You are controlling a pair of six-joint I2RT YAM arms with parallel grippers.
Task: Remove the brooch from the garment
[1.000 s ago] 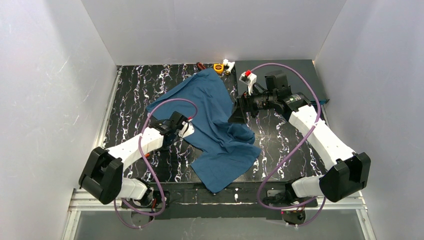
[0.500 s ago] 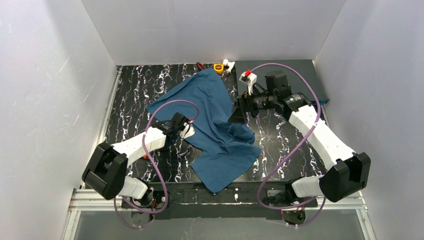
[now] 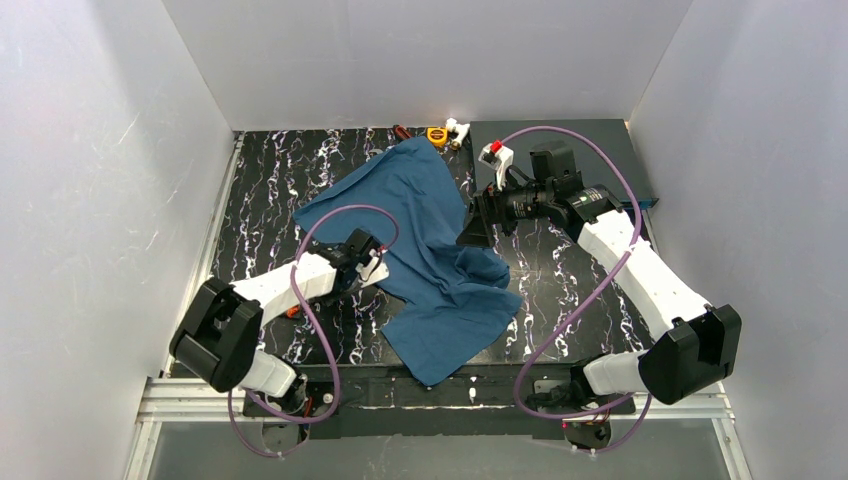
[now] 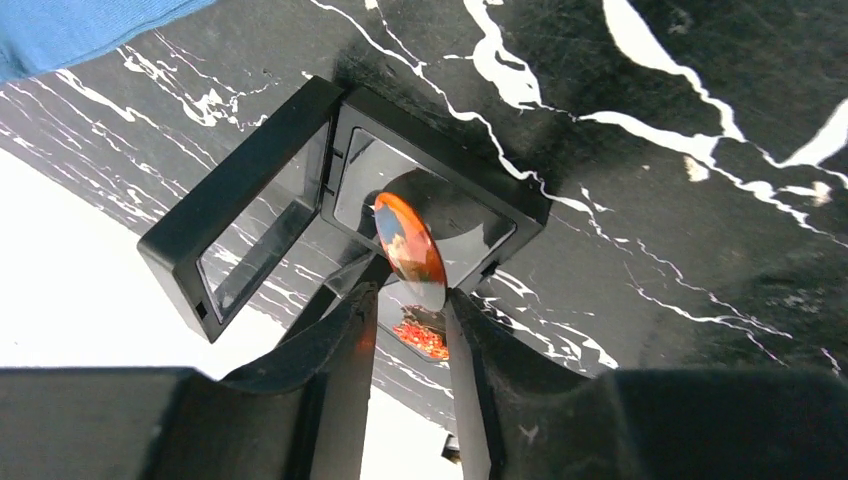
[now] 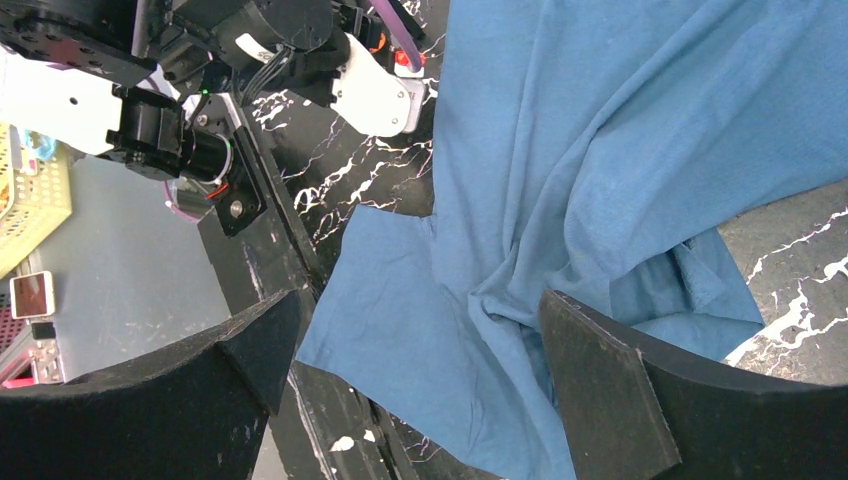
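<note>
Brooch [image 4: 410, 250], round and orange, being released by the left gripper [image 4: 410, 298], over an open black frame box [image 4: 250, 180] on the marble table [image 3: 270, 180], just off the edge of the blue T-shirt [image 3: 430, 220], right gripper [image 5: 420, 310] spread wide above the cloth.

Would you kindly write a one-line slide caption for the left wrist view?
The left arm's fingers release the orange brooch at an open black display case on the marble table.

Garment [image 3: 430, 240] on the table [image 3: 270, 170], case [image 4: 235, 168] just left of it, brooch [image 4: 410, 252] over the case, clutter [image 3: 445, 132] behind the garment
</note>
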